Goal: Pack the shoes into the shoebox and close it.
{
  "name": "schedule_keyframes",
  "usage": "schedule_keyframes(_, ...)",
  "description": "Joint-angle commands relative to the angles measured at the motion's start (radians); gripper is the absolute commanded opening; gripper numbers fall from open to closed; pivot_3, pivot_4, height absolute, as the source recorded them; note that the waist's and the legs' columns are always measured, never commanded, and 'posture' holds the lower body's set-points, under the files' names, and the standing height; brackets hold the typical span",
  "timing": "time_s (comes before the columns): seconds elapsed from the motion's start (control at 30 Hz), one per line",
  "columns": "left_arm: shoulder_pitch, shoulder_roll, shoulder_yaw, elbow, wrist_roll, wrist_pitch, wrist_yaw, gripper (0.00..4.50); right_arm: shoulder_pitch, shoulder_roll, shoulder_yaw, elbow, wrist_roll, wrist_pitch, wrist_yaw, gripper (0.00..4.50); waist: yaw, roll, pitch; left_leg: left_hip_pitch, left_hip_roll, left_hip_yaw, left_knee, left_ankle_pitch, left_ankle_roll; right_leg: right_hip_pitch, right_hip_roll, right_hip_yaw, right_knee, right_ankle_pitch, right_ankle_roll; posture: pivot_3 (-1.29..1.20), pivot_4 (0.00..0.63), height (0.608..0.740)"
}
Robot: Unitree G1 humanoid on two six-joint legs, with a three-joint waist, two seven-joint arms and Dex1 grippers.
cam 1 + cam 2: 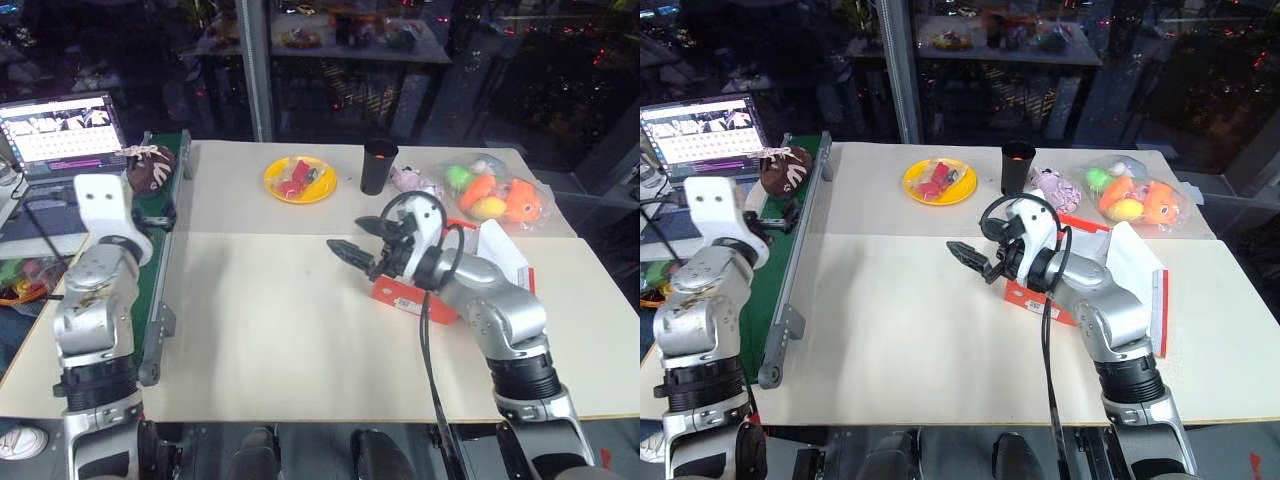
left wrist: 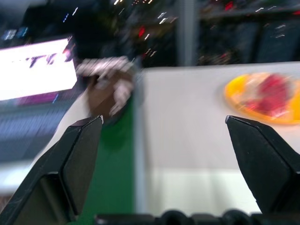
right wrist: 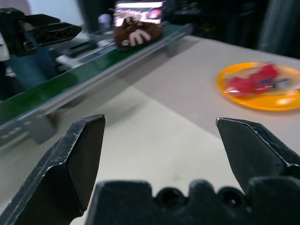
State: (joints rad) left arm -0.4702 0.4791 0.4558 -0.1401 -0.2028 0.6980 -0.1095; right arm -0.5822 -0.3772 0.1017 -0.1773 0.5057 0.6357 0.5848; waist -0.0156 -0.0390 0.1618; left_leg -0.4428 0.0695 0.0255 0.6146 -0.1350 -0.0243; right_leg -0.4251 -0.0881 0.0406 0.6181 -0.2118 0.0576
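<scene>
Shoes [image 1: 786, 167]: far end of the green conveyor [image 1: 765, 300], left of the tabletop [image 1: 900, 320].
Shoebox [image 1: 1120, 275]: lid up, partly behind the right arm.
Left gripper [image 2: 164, 136]: fingers wide, empty — should straddle one shoe squarely.
Right gripper [image 1: 350, 250]: fingers wide, empty — mid-tabletop.

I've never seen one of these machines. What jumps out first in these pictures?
The right tool hangs open over the middle of the pale table, just ahead of the red-orange shoebox. Far across on the left, the brown shoes sit on a green belt by a lit laptop. A yellow plate glows at the back.
</scene>
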Motion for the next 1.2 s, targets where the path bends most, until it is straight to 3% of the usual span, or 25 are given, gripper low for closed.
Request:
schedule_keyframes(0.03, 0.004, 0.025, 0.062, 0.031, -0.024, -0.018, -0.001, 4.5, -0.042, 0.014, 0.005, -0.005, -0.004, -0.034, 0.042, 4.49, 0.002, 0.0, 0.0, 0.0, 0.0, 0.0, 0.0, 0.0, 0.0, 0.0, 0.0, 0.0, 0.0, 0.0, 0.0, 0.0, 0.15, 0.736)
schedule_keyframes(0.43, -0.031, 0.082, -0.016, 0.457, 0.012, -0.283, -0.123, 4.5, -0.041, 0.049, -0.019, -0.047, 0.012, 0.014, 0.035, 4.49, 0.003, -0.001, 0.0, 0.001, 0.0, 0.0, 0.001, -0.001, -0.003, -0.002, -0.001, -0.002, 0.007, -0.001, -0.003, 0.0, 0.15, 0.736)
schedule_keyframes(0.9, -0.117, 0.08, -0.035, 0.709, -0.014, -0.38, -0.146, 4.5, -0.02, 0.023, -0.054, -0.099, 0.007, 0.066, 0.009, 4.49, 0.003, -0.001, 0.0, 0.001, 0.0, 0.0, 0.0, -0.001, -0.003, -0.002, -0.001, -0.002, 0.007, 0.0, -0.005, 0.0, 0.15, 0.736)
schedule_keyframes(1.1, -0.16, 0.048, -0.042, 0.699, -0.042, -0.415, -0.151, 2.83, -0.018, 0.006, -0.063, -0.121, 0.007, 0.093, 0.002, 4.5, 0.01, -0.001, 0.0, 0.001, 0.0, 0.0, 0.0, -0.001, -0.004, -0.002, -0.001, -0.003, 0.008, 0.0, -0.005, 0.0, 0.15, 0.736)
schedule_keyframes(1.2, -0.195, 0.018, -0.066, 0.6, -0.081, -0.398, -0.182, 2.65, -0.023, 0.017, -0.087, -0.125, 0.026, 0.108, -0.016, 4.5, 0.012, -0.003, 0.001, 0.0, 0.0, 0.0, 0.001, -0.001, -0.005, -0.002, -0.002, -0.003, 0.008, 0.0, -0.004, 0.0, 0.15, 0.736)
